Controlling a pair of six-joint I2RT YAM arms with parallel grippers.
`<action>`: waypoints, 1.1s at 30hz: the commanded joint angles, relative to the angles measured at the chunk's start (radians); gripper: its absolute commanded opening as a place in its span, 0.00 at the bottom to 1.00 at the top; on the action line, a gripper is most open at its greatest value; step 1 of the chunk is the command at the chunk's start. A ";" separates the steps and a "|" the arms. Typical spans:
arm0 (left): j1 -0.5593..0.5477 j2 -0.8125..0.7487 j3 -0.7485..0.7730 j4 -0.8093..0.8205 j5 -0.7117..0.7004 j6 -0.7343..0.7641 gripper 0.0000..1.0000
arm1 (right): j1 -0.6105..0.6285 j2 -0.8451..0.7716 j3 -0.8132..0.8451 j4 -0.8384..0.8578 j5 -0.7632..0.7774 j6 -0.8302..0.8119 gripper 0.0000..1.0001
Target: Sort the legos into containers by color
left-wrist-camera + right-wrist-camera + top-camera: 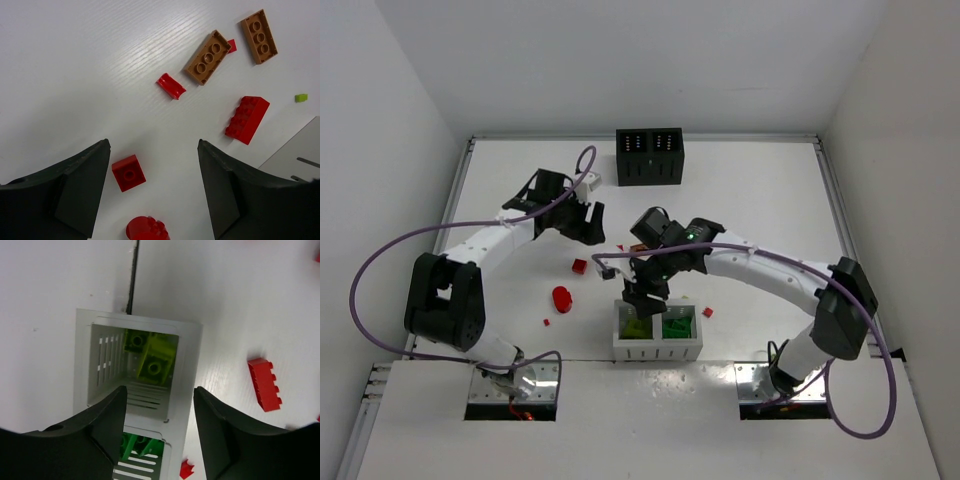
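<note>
The white box (620,342) holds lime legos (638,326) in its left compartment and dark green legos (676,326) in its right one. My right gripper (642,298) hovers open and empty over the lime compartment; its wrist view shows the lime bricks (155,360) between the jaws (159,390) and the green ones (137,445) below. My left gripper (590,226) is open and empty above the table (152,145), with a red square brick (128,173) just inside its left finger. Two orange-brown bricks (208,57) (259,36) and a red brick (246,119) lie beyond.
The black box (649,157) stands at the back centre. Loose red pieces lie left of the white box (580,266) (562,298) and at its right (707,312) (264,384). A red round piece (146,230), a red curved piece (171,86) and a lime bit (301,98) also show.
</note>
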 commanded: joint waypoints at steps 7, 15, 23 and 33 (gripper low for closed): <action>0.012 -0.047 0.014 0.005 0.034 0.006 0.84 | -0.068 -0.182 -0.048 0.335 0.285 0.384 0.50; -0.017 0.031 0.204 -0.023 -0.095 0.046 0.86 | -0.414 -0.055 0.014 0.214 0.263 0.507 0.46; 0.054 0.258 0.485 -0.274 -0.063 0.158 0.83 | -0.649 -0.072 -0.134 0.228 0.138 0.238 0.45; 0.078 0.447 0.671 -0.538 0.071 0.273 0.80 | -0.694 -0.078 -0.219 0.113 -0.029 -0.037 0.45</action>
